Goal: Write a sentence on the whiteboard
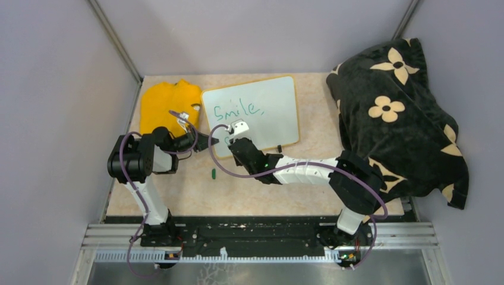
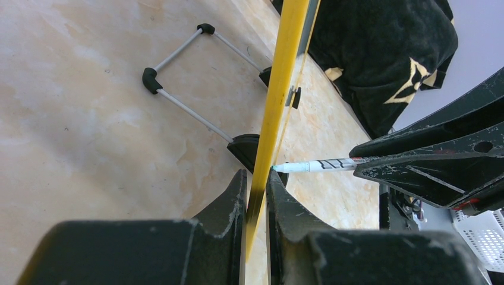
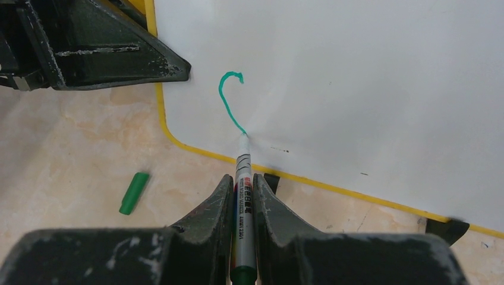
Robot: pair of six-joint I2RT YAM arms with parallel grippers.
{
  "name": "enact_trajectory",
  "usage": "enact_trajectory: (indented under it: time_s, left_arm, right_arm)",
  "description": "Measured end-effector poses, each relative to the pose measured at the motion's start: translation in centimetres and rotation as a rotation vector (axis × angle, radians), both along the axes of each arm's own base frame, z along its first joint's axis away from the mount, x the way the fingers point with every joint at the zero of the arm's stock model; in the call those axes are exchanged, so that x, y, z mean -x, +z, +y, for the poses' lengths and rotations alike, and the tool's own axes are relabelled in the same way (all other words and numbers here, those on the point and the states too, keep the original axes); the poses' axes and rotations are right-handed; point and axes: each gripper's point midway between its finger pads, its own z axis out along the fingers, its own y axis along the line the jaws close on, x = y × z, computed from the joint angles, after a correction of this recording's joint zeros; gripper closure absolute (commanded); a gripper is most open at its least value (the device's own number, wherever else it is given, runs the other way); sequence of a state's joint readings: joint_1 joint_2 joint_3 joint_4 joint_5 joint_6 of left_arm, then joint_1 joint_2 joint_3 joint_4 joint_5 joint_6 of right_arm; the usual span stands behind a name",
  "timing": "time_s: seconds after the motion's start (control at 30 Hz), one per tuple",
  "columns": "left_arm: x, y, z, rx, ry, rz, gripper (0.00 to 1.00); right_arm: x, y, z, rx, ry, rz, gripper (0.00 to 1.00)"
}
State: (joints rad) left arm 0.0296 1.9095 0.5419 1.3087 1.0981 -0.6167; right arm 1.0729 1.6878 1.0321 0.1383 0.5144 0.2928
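**A:** Where is the whiteboard [image 1: 279,122]?

**B:** At the far middle of the beige table [image 1: 279,193]. It is propped at a tilt, with a black flowered blanket [image 1: 392,113] off to its right and a folded yellow cloth [image 1: 161,104] just beside its left edge.

**A:** How would you expect it to handle?

**B:** Light and stiff, I'd judge, with a slick face. On that thin wire stand [image 2: 194,114] it could slide or tip back when the pen pushes on it. The frame is the place to hold it. The left gripper [image 2: 256,178] is pinched tight on the rim at the lower left edge, one finger on each side.

**A:** And the right gripper [image 3: 242,183]?

**B:** It is closed around a green marker [image 3: 243,163], whose tip touches the board low on the left.

**A:** How does the board look?

**B:** Glossy white, with a thin light frame, rounded corners and small black feet [image 3: 447,228]. The sentence [image 1: 236,110] so far reads "Smile," in green along the top, so I'd call it unfinished. The marker's green cap [image 3: 134,192] lies on the table just in front of the board. Under the word, one hooked stroke [image 3: 223,100] runs down to the marker tip.
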Motion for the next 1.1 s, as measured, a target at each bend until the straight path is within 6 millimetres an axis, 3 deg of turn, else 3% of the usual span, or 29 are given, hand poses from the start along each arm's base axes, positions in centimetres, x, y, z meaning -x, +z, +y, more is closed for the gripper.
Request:
enact_trajectory:
  time_s: [0.87, 1.1]
  left_arm:
    - [0.0, 0.0, 0.0, 0.0, -0.003, 0.0, 1.0]
    - [0.1, 0.0, 0.0, 0.0, -0.003, 0.0, 1.0]
  right_arm:
    - [0.5, 0.4, 2.2, -0.035, 0.073, 0.023, 1.0]
    - [0.6, 1.2, 1.7, -0.043, 0.067, 0.014, 1.0]
